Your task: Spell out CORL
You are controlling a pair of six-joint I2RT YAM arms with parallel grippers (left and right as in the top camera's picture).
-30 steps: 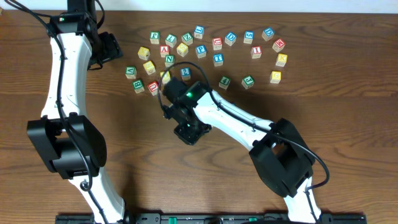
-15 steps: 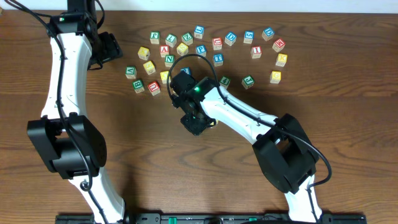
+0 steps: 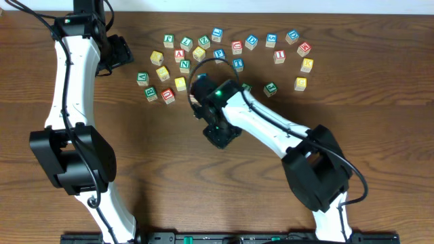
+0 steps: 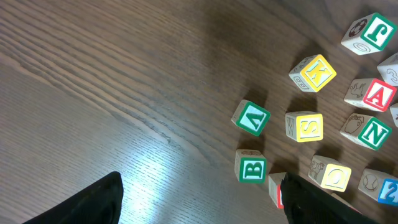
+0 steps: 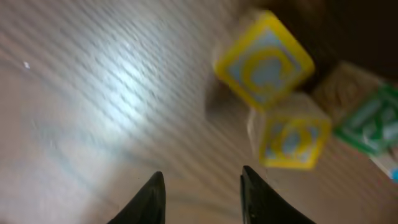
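Observation:
Several small letter cubes lie scattered in an arc at the back of the table (image 3: 135,156). Their letters are too small in the overhead view to pick out R or L. My right gripper (image 5: 202,180) is open over bare wood, with nothing between its fingers. Ahead of it, blurred, stand a yellow-edged C cube (image 5: 264,61) and a yellow-edged cube with a round letter (image 5: 291,140). My right arm (image 3: 258,122) reaches under the cluster's lower middle. My left gripper (image 3: 119,53) (image 4: 199,199) is wide open left of the cubes. A yellow O cube (image 4: 333,176) (image 3: 180,83) shows.
In the left wrist view, a green B cube (image 4: 252,167), a green V cube (image 4: 252,118), a yellow S cube (image 4: 305,126) and a yellow K cube (image 4: 314,73) lie close together. A red-lettered cube (image 3: 168,95) sits beside the right arm's wrist.
My right arm has swung to the right and slightly back, uncovering the yellow cube at the cluster's lower edge. Its jaws stay equally apart. The left arm has not moved.

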